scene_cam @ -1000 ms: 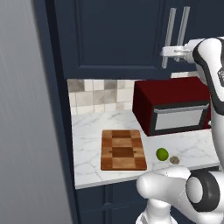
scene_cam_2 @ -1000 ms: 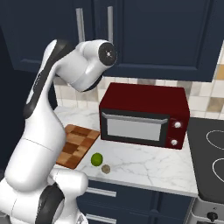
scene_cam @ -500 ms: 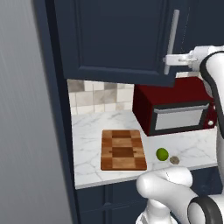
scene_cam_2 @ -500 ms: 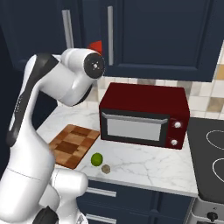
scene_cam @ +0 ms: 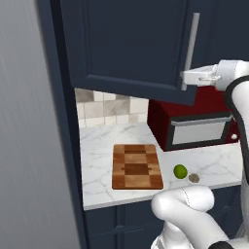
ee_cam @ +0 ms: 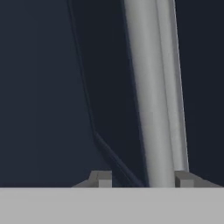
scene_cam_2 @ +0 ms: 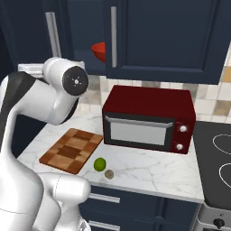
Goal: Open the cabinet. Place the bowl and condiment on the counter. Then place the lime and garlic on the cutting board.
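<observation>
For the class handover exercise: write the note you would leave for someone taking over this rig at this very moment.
End effector: open around the cabinet door's silver handle.
Cabinet: left door swung partly open.
Bowl: red, on the shelf inside, seen through the gap. Condiment: cannot be seen.
Lime and garlic: on the counter, right of the bare cutting board, in front of the microwave.
Done: door partly open.
Left: finish opening, move bowl and condiment to counter, lime and garlic to board.

Navy cabinet [scene_cam: 131, 44] door swung partly open, red bowl [scene_cam_2: 99, 51] inside, lime [scene_cam: 180, 171] and garlic [scene_cam: 194, 178] near counter's [scene_cam: 97, 146] front edge beside checkered cutting board [scene_cam: 136, 166].
</observation>
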Available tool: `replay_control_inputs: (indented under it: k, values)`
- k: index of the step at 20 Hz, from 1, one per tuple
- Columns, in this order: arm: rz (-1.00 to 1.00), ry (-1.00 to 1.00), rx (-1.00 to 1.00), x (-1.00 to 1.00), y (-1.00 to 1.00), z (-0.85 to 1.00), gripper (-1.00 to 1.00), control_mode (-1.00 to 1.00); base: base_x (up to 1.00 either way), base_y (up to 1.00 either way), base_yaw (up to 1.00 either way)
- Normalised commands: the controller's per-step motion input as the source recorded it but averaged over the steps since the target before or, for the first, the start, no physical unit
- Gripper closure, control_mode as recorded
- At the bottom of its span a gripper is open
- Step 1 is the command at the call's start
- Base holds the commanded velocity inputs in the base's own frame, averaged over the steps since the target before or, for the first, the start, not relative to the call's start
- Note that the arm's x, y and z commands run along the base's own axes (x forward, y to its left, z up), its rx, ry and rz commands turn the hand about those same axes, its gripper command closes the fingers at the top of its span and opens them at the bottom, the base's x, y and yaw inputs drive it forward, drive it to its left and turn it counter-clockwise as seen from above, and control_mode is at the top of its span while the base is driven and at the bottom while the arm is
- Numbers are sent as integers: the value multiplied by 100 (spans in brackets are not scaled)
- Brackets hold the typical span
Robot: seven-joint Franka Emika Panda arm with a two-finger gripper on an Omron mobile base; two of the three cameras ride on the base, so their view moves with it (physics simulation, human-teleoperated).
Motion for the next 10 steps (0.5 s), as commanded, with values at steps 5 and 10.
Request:
replay_control_inputs:
  k: [5, 10]
  values:
    - [5, 0, 0, -64, 100, 20, 100, -100, 0, 0, 0]
    - [5, 0, 0, -58, 100, 16, 100, -100, 0, 0, 0]
